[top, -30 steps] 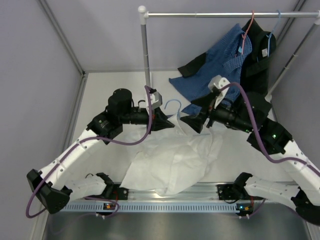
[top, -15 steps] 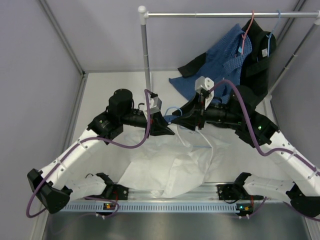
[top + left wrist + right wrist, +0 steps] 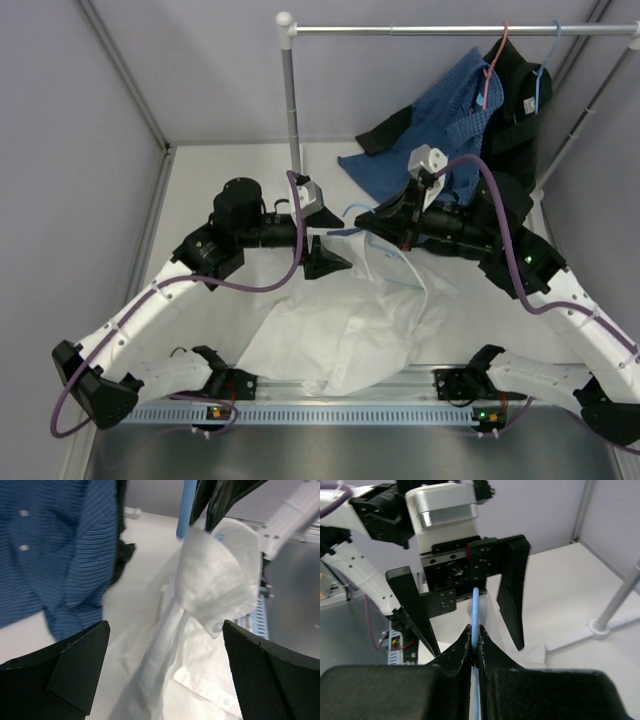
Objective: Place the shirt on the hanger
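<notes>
The white shirt [image 3: 350, 320] lies crumpled on the table between the arms, and one part rises toward the grippers. The light-blue wire hanger [image 3: 352, 209] is held above it. My right gripper [image 3: 363, 222] is shut on the hanger's wire [image 3: 475, 610]. My left gripper [image 3: 345, 240] faces it with its jaws wide open on either side of the hanger, holding nothing. In the left wrist view the shirt [image 3: 220, 580] hangs bunched below the hanger [image 3: 186, 507], between my open fingers [image 3: 65, 675]. In the right wrist view the left gripper's fingers [image 3: 512, 590] straddle the wire.
A clothes rack's pole [image 3: 291, 100] and bar [image 3: 430, 29] stand at the back. A blue patterned shirt [image 3: 430, 130] and a black garment [image 3: 515, 110] hang at its right end, close behind my right arm. A slotted rail [image 3: 330, 411] runs along the near edge.
My right gripper moved in from the right and shut on the hanger. My left gripper, shut before, has opened wide and let go. A fold of the shirt has stayed up at the hanger.
</notes>
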`<state>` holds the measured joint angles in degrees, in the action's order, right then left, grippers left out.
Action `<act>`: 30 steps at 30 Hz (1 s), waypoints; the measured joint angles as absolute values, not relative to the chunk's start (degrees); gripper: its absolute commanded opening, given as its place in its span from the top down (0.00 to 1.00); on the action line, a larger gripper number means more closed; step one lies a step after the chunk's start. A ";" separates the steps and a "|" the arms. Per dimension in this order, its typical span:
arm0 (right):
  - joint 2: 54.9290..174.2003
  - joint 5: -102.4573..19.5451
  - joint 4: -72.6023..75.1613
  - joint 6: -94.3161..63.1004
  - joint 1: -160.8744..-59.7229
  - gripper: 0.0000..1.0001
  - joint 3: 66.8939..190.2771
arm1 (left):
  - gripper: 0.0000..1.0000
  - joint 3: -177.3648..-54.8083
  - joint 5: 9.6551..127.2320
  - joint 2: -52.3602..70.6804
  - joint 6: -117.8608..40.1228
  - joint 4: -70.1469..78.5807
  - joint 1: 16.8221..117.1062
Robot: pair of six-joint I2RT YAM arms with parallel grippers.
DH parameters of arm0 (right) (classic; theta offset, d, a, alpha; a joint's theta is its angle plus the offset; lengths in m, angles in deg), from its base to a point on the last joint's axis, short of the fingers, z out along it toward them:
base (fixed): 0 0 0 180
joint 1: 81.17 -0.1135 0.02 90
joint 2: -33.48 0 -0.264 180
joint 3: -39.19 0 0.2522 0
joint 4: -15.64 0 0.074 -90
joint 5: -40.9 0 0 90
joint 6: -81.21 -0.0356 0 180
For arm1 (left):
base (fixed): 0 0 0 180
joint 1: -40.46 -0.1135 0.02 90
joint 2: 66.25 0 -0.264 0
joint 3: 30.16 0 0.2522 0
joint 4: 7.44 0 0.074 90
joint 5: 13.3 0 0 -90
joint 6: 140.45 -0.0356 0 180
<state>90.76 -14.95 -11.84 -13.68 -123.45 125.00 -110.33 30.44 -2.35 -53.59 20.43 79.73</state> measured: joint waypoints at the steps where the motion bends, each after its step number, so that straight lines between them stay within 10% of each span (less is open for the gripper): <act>1: 90.30 -16.30 -12.08 -13.85 -122.67 1.00 124.96 | 0.02 -110.33 32.78 -2.68 -53.59 20.47 79.73; 13: 84.03 -25.48 -18.55 -11.36 -116.55 1.00 131.08 | 0.02 -85.63 82.14 -38.17 -45.17 11.27 79.56; 23: 79.83 -24.06 -23.69 -10.25 -116.50 1.00 136.67 | 0.02 -76.34 84.19 -17.01 -42.20 -6.11 79.16; 24: 79.53 -23.91 -23.93 -10.25 -116.50 1.00 136.67 | 0.06 -76.98 83.19 -14.83 -42.18 -7.37 78.88; 27: 78.96 -23.64 -24.78 -10.22 -116.50 1.00 136.67 | 0.88 -79.03 80.45 -10.24 -41.56 -10.98 78.35; 30: 79.00 -24.34 -25.50 -10.05 -116.50 1.00 136.67 | 1.00 -80.52 81.04 -8.64 -41.43 -13.14 78.40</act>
<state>79.00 -24.34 -25.50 -10.05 -116.50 136.67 -80.52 81.04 -8.64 -41.43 -13.14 78.40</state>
